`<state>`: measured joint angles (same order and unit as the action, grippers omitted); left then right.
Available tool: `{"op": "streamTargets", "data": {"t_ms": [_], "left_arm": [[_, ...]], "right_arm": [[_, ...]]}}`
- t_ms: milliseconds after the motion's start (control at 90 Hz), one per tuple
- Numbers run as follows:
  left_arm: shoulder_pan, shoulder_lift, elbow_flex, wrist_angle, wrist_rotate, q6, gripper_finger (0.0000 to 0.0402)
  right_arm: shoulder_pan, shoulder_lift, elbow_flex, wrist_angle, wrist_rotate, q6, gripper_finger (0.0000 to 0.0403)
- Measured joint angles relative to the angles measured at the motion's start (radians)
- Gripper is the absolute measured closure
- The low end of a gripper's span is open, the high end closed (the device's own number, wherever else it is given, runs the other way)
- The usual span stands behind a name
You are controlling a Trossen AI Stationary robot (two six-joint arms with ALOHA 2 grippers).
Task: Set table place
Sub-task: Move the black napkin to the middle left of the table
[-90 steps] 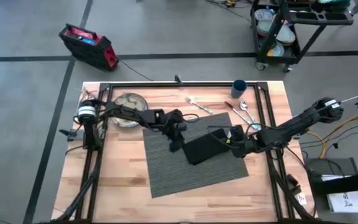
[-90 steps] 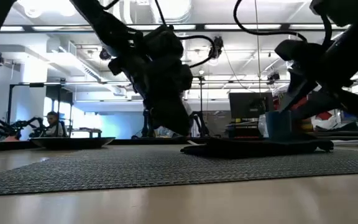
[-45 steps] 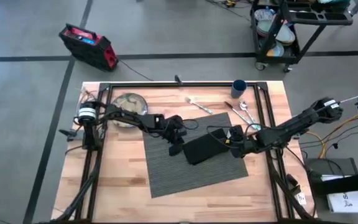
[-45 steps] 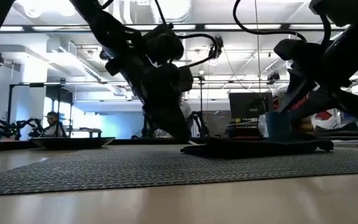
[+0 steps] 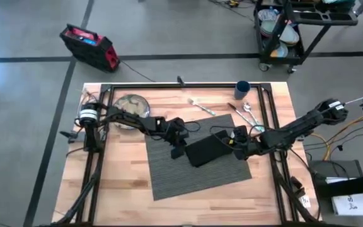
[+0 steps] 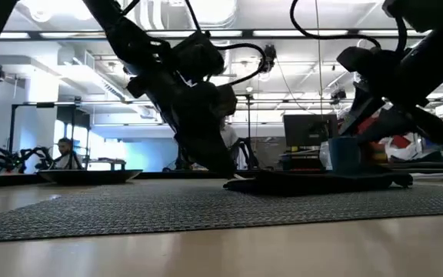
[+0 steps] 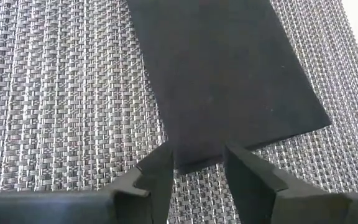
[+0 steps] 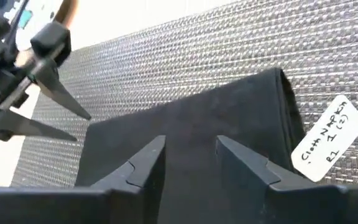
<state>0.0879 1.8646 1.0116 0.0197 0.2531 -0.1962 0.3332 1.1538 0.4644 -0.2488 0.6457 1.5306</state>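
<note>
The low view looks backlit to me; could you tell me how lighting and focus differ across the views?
Low view: bright ceiling lights and windows leave both arms and the napkin as silhouettes, with the nearest table blurred. Left wrist view: even light, the placemat weave crisp. Right wrist view: the area beyond the placemat is washed out white.

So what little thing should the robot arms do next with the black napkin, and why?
Probably close the left gripper on the napkin corner. Its open fingers straddle that edge, and the open right gripper hovers over the far side. The napkin lies skewed on the placemat.
</note>
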Motion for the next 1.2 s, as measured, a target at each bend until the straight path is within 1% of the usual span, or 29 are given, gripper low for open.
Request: {"op": "streamTargets", "data": {"t_ms": [256,433,622,756,956,1100,1200], "left_arm": [[-0.005,0.0,-0.018,0.045,0.008,-0.032,0.0293],[-0.016,0.0,-0.018,0.051,0.008,-0.033,0.0293],[-0.029,0.0,-0.02,0.053,-0.07,-0.015,0.0282],[-0.029,0.0,-0.021,0.058,-0.123,-0.012,0.0277],[-0.038,0.014,-0.031,0.083,-0.122,-0.013,0.0284],[-0.049,0.062,-0.029,0.127,-0.056,-0.051,0.0296],[-0.055,0.076,-0.027,0.137,-0.052,-0.064,0.0301]], "right_arm": [[0.0,-0.002,0.0,0.001,0.012,0.003,0.0293],[0.0,-0.002,0.0,0.001,0.012,0.004,0.0289],[0.0,-0.002,0.001,0.002,0.012,0.004,0.0279],[0.0,-0.002,0.002,0.002,0.012,0.014,0.0282],[0.0,-0.002,0.002,0.002,0.012,0.012,0.0293],[0.0,-0.002,0.002,0.002,0.012,0.005,0.0295],[0.0,-0.002,0.002,0.003,0.012,0.005,0.029]]}}
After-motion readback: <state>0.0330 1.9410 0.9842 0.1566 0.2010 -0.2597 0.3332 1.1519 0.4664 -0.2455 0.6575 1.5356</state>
